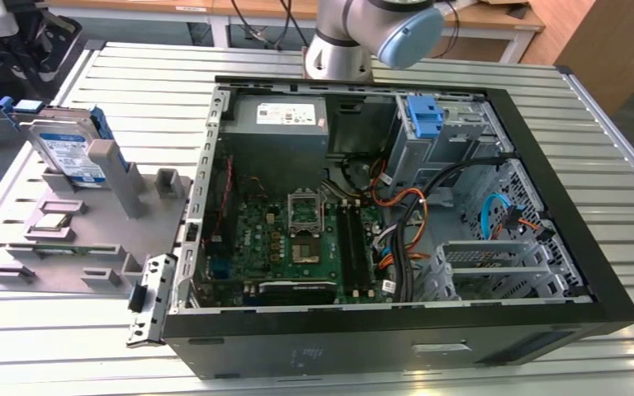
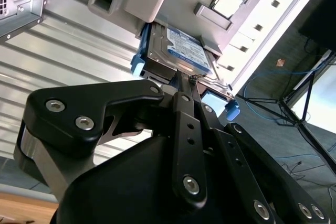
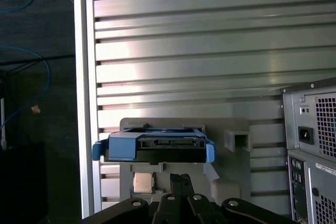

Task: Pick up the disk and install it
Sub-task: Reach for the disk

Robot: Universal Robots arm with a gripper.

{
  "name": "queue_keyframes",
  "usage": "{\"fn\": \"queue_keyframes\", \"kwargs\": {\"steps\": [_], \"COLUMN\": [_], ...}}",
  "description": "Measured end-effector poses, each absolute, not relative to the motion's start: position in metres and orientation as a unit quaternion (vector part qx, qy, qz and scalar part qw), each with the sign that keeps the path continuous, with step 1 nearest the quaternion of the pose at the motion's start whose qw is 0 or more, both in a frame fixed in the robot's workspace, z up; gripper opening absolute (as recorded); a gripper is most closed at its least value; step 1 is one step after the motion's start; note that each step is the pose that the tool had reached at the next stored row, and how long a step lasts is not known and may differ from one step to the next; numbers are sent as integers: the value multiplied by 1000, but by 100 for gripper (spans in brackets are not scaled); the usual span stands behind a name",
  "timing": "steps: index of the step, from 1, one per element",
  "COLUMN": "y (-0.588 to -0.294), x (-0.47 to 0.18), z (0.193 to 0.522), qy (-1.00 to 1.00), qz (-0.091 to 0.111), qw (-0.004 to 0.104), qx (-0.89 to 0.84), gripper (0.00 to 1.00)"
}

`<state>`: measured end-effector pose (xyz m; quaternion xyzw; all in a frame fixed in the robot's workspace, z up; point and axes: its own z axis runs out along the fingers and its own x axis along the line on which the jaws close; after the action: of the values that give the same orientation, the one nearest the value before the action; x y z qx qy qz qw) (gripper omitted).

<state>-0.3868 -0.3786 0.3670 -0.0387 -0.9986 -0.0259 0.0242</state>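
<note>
From where I stand, the gripper (image 2: 181, 75) has its fingers pinched narrow together on nothing, with the tips aimed at the disk (image 2: 177, 51) and, as far as I can judge, apart from it. The disk stands on end in the grey holder (image 1: 119, 247), at the exterior view's left of the open computer case (image 1: 405, 338). Its long axis is upright, its connector end points up, and its label is turned toward the exterior camera. I'd say neither pickup nor install is done yet.

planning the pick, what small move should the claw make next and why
Probably open the claw first. In both wrist views its jaws look shut with nothing between them, and it sits short of the disk, which stands on edge in the grey holder, untouched.
</note>
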Motion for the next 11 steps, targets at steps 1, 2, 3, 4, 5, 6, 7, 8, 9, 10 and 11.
{"fn": "queue_keyframes", "kwargs": {"steps": [1, 2, 3, 4, 5, 6, 7, 8, 9, 10, 11], "y": [-378, -378, -377, -377, -377, -376, -375, -375, -374, -374, -374], "x": [-388, -390, -392, -394, -395, -397, -398, -399, -400, -400, -400], "z": [367, 366, 366, 366, 366, 365, 365, 365, 364, 364, 364], "qy": [-999, -999, -999, -999, -999, -999, -999, -999, -999, -999, -999], "qz": [-26, -26, -26, -26, -26, -26, -26, -26, -26, -26, -26], "qw": [24, 24, 24, 24, 24, 24, 24, 24, 24, 24, 24], "qx": [-39, -39, -39, -39, -39, -39, -39, -39, -39, -39, -39], "gripper": [11, 11, 11, 11, 11, 11, 11, 11, 11, 11, 11]}}
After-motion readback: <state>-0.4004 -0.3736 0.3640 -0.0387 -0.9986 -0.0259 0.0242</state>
